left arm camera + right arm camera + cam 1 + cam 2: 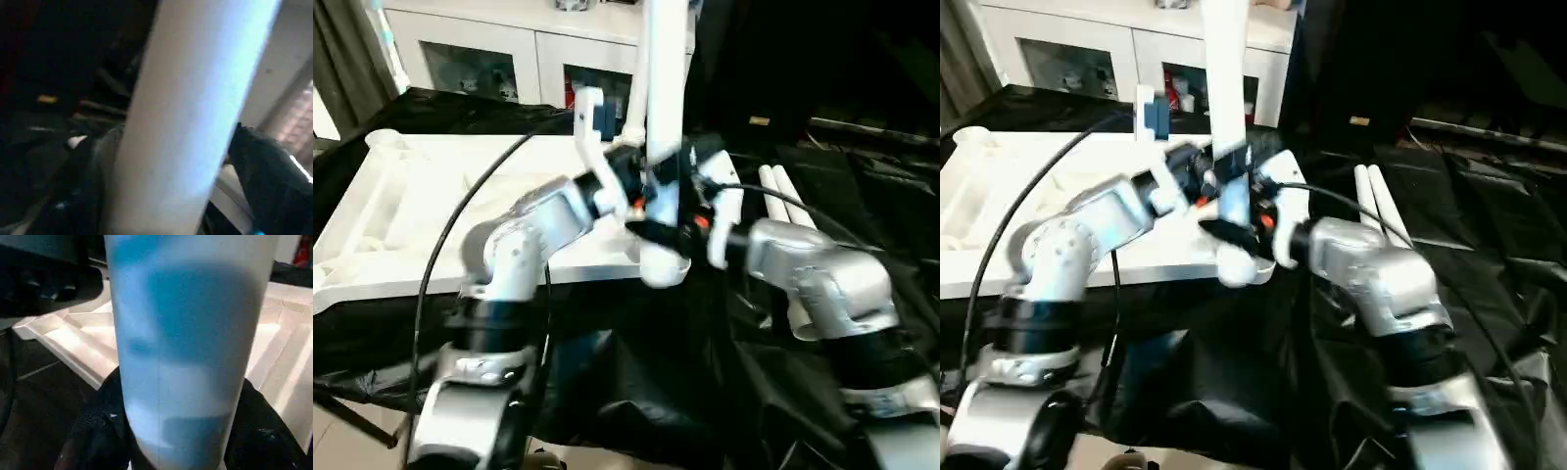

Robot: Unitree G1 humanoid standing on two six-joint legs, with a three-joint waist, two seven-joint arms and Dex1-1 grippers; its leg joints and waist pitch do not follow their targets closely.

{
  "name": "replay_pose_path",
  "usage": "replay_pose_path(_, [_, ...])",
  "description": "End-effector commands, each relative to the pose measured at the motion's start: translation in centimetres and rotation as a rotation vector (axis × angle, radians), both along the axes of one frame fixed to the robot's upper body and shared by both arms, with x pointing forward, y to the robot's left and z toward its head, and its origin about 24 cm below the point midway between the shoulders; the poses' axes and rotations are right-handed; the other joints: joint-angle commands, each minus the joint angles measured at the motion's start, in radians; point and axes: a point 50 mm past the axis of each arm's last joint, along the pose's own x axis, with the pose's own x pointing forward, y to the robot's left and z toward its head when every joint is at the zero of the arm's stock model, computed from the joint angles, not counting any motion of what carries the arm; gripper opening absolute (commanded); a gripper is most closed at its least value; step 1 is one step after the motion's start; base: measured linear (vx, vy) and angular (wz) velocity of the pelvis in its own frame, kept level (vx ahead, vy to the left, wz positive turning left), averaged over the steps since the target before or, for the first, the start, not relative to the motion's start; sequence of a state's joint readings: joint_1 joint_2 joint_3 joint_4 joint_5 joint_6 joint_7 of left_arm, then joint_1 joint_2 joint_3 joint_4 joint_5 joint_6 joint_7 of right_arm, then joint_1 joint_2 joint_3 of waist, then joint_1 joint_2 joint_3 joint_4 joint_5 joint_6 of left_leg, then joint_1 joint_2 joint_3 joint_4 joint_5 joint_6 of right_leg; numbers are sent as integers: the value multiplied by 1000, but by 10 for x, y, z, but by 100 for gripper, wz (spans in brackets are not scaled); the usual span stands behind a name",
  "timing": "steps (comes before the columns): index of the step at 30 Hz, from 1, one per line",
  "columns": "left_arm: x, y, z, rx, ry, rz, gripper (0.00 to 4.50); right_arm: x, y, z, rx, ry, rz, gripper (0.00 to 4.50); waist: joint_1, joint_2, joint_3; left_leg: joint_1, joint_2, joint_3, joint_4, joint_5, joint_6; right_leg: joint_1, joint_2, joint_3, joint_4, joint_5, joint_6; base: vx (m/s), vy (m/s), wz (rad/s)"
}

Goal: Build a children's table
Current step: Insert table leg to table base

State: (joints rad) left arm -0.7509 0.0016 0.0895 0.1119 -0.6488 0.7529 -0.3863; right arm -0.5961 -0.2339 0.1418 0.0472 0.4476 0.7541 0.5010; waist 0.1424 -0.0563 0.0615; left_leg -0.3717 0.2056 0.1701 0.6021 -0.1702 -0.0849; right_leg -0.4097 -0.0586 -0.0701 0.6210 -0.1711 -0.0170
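Leg (664, 78) fitting is the step in hand: one white leg is held upright over the near right corner of the top (431, 196), which lies ribbed side up on a black cloth (636, 382). The leg's lower end appears to be seated at, or just above, the corner socket (664, 266). The right gripper (690, 230) is clamped on the leg low down. The left gripper (631, 186) is set about the leg from the left; whether its fingers are pressing or standing apart cannot be told. Two more legs (788, 211) lie on the cloth to the right. A cabinet (509, 49) stands beyond. Next, the leg would probably need to be kept upright and pressed or twisted fully into the socket.
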Motion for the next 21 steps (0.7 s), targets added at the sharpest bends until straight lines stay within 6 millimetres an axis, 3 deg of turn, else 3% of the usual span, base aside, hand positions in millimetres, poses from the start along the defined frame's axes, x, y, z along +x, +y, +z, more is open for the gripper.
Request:
replay_pose_path(1, [2, -7, -2, 57, -7, 40, 356, 6, -7, 3, -14, -29, -86, 189, -4, 8, -75, 10, 18, -8, -71, -193, -55, 51, -69, 44, -85, -278, -53, 0, 0, 0])
replay_pose_path(6, [2, -12, -8, 165, -56, 63, 334, 3, 2, 4, 6, -23, -81, 189, -5, 11, -79, 10, 19, -9, -72, -164, -55, 58, -71, 46, -73, -175, -77, 0, 0, 0])
replay_pose_path(8, [2, -13, -10, 192, -66, 92, 300, 2, 5, 5, 13, -25, -85, 189, -6, 12, -78, 10, 19, -7, -72, -160, -54, 60, -72, 47, -72, -154, -91, 0, 0, 0])
replay_pose_path(21, [0, -13, -10, 161, -71, 120, 211, -1, 7, 8, 24, -32, -87, 189, -7, 12, -73, 13, 20, -8, -75, -207, -59, 56, -73, 47, -82, -239, -76, 0, 0, 0])
